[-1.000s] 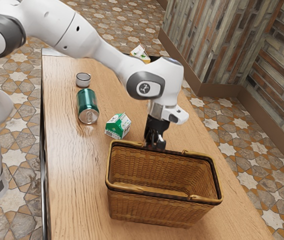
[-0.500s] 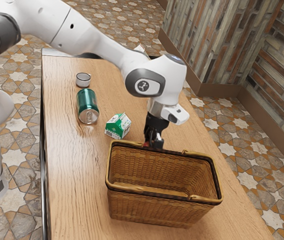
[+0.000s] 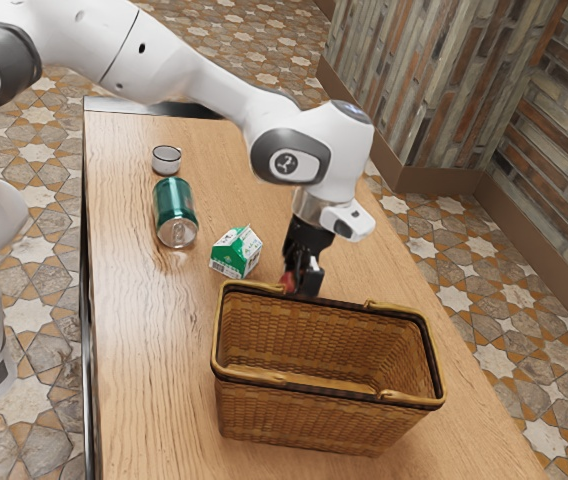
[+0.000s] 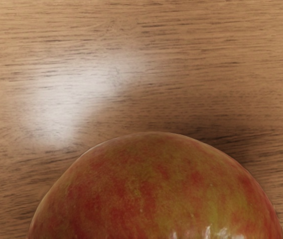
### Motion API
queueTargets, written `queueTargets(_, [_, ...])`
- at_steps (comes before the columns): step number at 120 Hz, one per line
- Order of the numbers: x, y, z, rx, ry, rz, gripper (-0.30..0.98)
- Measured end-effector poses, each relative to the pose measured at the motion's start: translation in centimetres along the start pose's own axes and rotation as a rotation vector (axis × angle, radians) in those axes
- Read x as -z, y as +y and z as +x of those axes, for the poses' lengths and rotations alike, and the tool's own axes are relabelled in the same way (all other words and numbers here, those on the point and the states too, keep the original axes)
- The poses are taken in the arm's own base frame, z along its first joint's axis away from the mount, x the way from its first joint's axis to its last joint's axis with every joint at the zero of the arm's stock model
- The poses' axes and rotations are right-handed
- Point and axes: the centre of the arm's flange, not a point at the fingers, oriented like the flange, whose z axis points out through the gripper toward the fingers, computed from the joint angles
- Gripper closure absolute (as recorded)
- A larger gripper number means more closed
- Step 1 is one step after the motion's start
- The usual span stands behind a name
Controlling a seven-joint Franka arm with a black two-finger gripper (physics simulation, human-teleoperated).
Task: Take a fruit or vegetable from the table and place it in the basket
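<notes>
When checked against the exterior view half a second earlier, note a slight lift: apple (image 3: pixel 289 281) higher, just beyond the far rim of the basket (image 3: pixel 289 420), near the corner at the exterior view's left; gripper (image 3: pixel 301 283) clamped on the apple. Treat as a probable secure grasp, with placing not yet done. Next, raise above the rim, then carry over the opening; avoid knocking the rim. Log differences from left to right: can (image 3: pixel 175 212) and milk carton (image 3: pixel 236 252) unmoved; apple more exposed; gripper shifted slightly up and toward the exterior view's left; basket unmoved.
</notes>
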Motion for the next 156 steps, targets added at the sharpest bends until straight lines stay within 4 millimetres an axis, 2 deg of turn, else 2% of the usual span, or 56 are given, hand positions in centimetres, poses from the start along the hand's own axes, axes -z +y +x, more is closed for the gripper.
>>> queueTargets(15, [0.8,-0.2,-0.1,0.001,-0.004,0.007,0.37])
queueTargets(35, [2.1,-2.2,0.0,0.029,-0.005,0.027,0.36])
queueTargets(52, [5.3,-3.3,0.5,0.040,0.024,0.054,0.36])
queueTargets(72, [10.3,-2.3,0.7,0.017,0.069,0.091,0.36])
queueTargets(89, [14.1,0.2,0.5,-0.021,0.106,0.110,0.37])
queueTargets(100, [15.2,2.9,0.1,-0.062,0.114,0.114,0.36])
queueTargets(131, [15.1,11.4,-1.7,-0.179,0.103,0.083,0.37])
queueTargets(143, [14.6,13.7,-2.2,-0.207,0.101,0.074,0.37])
queueTargets(156, [13.9,15.3,-2.3,-0.221,0.098,0.070,0.37])
